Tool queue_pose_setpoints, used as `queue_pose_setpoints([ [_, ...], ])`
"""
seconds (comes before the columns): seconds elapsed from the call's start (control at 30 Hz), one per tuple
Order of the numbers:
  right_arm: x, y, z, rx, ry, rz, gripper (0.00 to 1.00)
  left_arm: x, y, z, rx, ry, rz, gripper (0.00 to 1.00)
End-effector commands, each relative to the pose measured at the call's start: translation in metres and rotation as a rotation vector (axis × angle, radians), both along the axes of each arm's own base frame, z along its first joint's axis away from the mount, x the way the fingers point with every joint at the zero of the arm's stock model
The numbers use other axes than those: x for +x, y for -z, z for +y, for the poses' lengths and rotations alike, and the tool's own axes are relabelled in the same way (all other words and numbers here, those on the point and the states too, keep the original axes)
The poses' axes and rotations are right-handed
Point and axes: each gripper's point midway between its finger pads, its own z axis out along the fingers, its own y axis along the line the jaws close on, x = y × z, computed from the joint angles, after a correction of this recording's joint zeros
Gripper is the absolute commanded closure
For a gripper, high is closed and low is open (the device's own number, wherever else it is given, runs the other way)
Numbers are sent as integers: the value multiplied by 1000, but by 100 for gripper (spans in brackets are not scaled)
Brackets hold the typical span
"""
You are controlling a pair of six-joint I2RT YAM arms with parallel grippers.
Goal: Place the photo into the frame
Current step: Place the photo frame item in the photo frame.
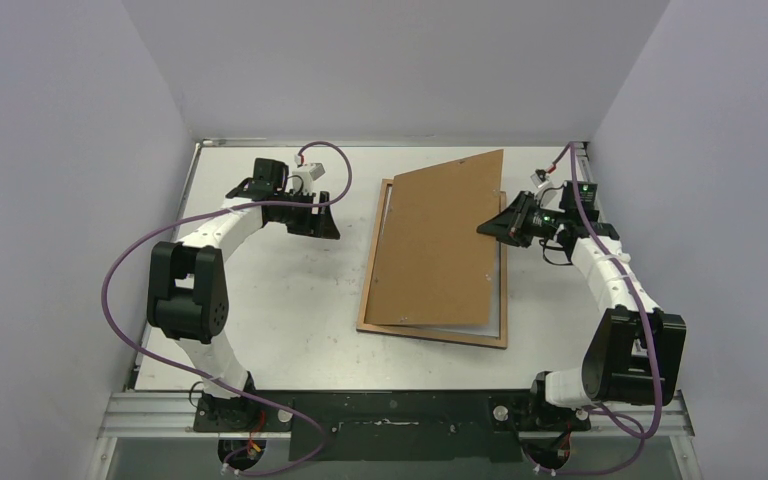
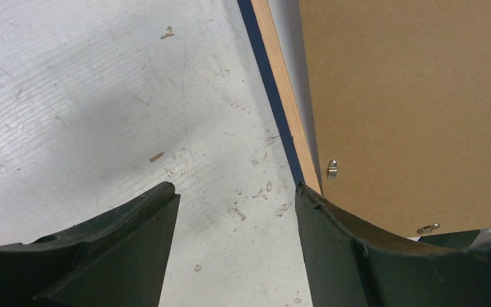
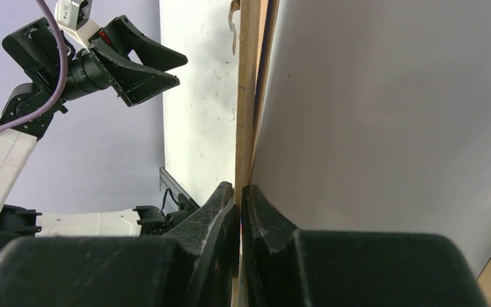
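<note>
The frame lies flat at the table's middle, wood-brown side up; its blue outer edge shows in the left wrist view. The brown backing board rests tilted over it, its right edge raised. My right gripper is shut on that raised edge. Under the board a plain white surface lies inside the frame; I cannot tell whether it is the photo's white back. No beach print shows. My left gripper is open and empty over bare table, just left of the frame's left rail.
Small metal turn clips sit on the board near the frame's rail. White walls close the table at the left, back and right. My left arm's purple cable loops beside the left wall.
</note>
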Motion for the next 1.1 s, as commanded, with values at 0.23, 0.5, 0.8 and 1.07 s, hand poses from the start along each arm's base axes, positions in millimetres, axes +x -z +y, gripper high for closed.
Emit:
queue_pose_setpoints([
  [0.23,-2,-16,11,7,-71,-88,95,8,-16,-1,0,1,-60,35],
  [0.5,4,5,10,-20,-67,-44,95,8,-13,-2,-4,-3,-53,35],
  [0.8,11,19,7,-45,-78,-13,95,7,-9,-1,-1,0,-48,35],
  [1.07,21,20,9,-48,-91,-16,95,10,2,-4,7,-1,-32,36],
])
